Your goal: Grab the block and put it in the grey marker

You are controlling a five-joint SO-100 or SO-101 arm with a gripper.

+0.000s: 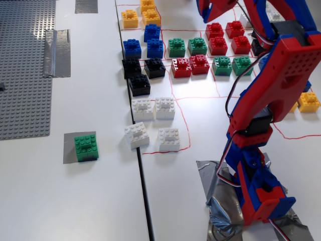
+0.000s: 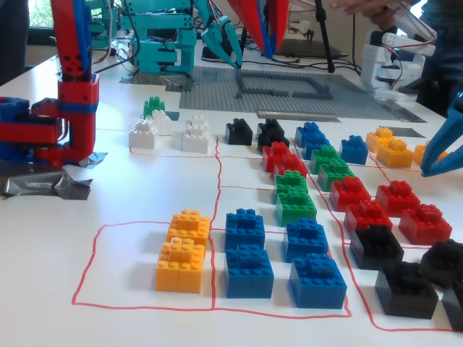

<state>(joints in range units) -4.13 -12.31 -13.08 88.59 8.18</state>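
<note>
Step in hand: we judge the placing is finished; the block sits on the grey marker, toward its right side, with a bare strip of grey at its left in a fixed view.

Where the block is: on the tabletop, left of the black seam line, well apart from the white bricks. In the other fixed view we see it far back, behind the white bricks.

Hand: the hand is high at the top edge of a fixed view, above the red bricks, far from the block. Its red fingers hang down in the other fixed view. They look only a little apart, and we see nothing between them, but the tips are partly cut off, so we cannot tell for sure how wide it is open.

Arm: the base stands on creased silver tape at the lower right, with the arm folded upward.

Next move: in our judgement nothing more is needed for this block; the arm only has to go to rest without sweeping over the sorted bricks.

Risk: a low pass could knock the green bricks or the red ones out of their drawn squares.
</note>
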